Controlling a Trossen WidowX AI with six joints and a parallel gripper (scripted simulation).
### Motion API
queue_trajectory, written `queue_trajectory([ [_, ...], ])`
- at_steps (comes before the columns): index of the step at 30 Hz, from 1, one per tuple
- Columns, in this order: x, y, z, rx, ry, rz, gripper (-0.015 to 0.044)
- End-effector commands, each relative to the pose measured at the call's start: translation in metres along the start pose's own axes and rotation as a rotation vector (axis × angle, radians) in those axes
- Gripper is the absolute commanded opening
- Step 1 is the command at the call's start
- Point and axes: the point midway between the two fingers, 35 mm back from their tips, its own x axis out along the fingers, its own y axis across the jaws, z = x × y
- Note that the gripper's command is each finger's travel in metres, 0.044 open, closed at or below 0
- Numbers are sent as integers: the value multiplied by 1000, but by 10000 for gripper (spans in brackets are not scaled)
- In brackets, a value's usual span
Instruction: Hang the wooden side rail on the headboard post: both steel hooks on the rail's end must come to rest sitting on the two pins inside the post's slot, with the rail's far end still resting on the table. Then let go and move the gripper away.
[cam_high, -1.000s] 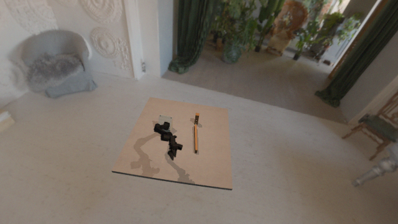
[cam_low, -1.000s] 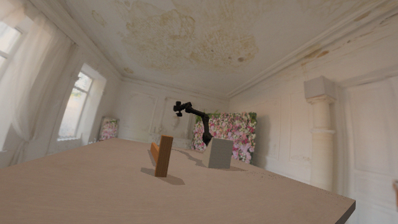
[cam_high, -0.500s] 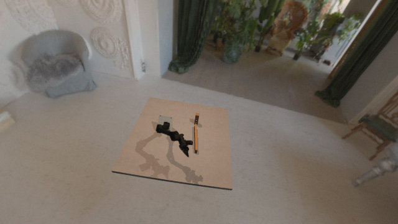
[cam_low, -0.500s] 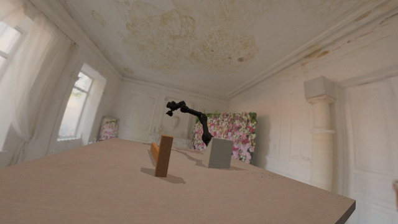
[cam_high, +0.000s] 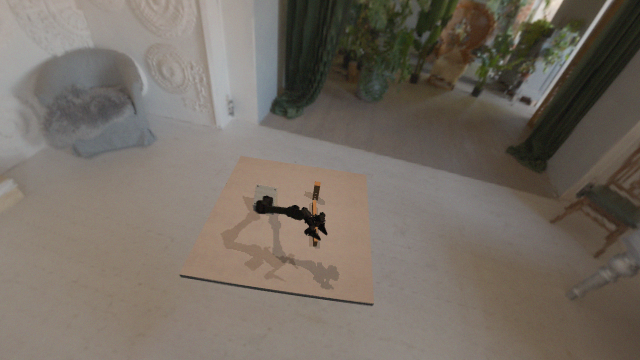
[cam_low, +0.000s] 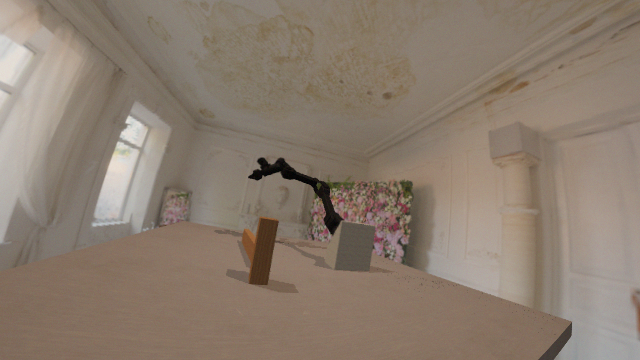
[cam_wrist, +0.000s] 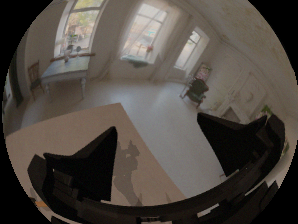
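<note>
The headboard post stands upright on the table. The wooden side rail lies low behind it in the exterior view, lined up with the post, its near end close to the slot side. The hooks and pins are too small or hidden, so I cannot tell whether they touch. My gripper is open and empty, high in the air. It covers part of the rail in the top view. A small orange strip shows at the lower left of the wrist view.
The arm's base stands beside a grey block, left of the post in the top view. The table ends in open edges, one of them crossing the wrist view. The arm's shadow falls on it.
</note>
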Motion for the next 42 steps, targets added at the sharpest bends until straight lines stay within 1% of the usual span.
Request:
queue_trajectory([
  [1,-4,46,11,139,-10,88,440],
  [7,-17,113,26,396,9,217,440],
  [13,-38,178,35,644,70,338,440],
  [19,-66,240,39,880,171,440,440],
  [25,-100,299,36,1105,308,513,440],
  [34,-159,375,19,1412,559,545,440],
  [42,-214,429,-8,1654,800,482,440],
])
